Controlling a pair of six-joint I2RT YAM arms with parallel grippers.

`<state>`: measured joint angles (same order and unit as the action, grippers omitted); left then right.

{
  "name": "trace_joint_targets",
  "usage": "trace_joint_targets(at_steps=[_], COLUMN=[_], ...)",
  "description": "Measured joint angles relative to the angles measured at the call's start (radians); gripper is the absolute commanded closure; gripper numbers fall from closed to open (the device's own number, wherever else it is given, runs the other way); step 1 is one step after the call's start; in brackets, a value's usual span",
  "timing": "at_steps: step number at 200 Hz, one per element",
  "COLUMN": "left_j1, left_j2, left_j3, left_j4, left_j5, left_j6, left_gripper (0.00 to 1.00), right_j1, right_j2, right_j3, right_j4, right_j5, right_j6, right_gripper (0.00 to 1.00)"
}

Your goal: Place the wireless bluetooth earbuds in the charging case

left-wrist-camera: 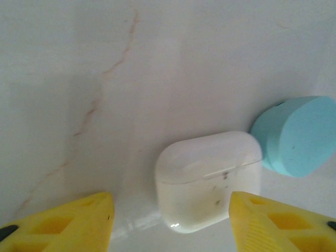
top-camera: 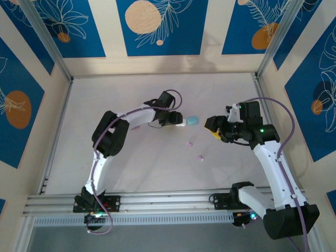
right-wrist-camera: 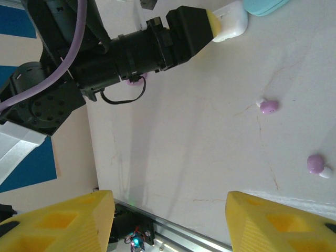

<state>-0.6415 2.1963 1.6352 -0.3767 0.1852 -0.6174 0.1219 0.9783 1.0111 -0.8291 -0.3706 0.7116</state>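
White plastic marks the closed charging case [left-wrist-camera: 207,178], framed low in the left wrist view between the spread, unclamped fingers of the left hand [left-wrist-camera: 170,207], presumably just released; a teal case [left-wrist-camera: 296,134] sits just beside it. Two pink earbuds [right-wrist-camera: 269,106] are seen loose on the table [right-wrist-camera: 210,157], right of frame. The right hand [right-wrist-camera: 170,215] is angled toward them, fingers apart, nothing gripped, likely poised for a pick.

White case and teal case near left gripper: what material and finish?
The white charging case looks like hard glossy plastic: bright glint on its lower edge, thin lid seam, small dark scuffs. The teal case is matte, no glint; plastic or a silicone sleeve, can't tell which.
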Motion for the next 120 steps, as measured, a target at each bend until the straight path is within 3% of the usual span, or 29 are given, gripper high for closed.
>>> trace_joint_targets(at_steps=[50,92,109,120], left_j1=[0.026,0.163,0.220,0.249], left_j2=[-0.187,-0.359,-0.374,-0.375], left_j3=[-0.070,-0.218,-0.264,-0.291], left_j4=[-0.084,-0.120,-0.141,-0.155], left_j5=[-0.129,-0.200,-0.233,-0.249], left_j6=[0.147,0.245,0.263,0.272], left_gripper=[0.36,0.31,0.15,0.13], right_j1=[-0.001,-0.002,0.000,0.005], right_j2=[0.005,0.047,0.065,0.075], right_j3=[-0.002,-0.006,-0.006,-0.006], right_j4=[0.015,0.041,0.050,0.057], right_j5=[-0.004,-0.031,-0.032,-0.035], right_j6=[0.000,0.000,0.001,0.003], right_gripper=[0.41,0.40,0.40,0.40])
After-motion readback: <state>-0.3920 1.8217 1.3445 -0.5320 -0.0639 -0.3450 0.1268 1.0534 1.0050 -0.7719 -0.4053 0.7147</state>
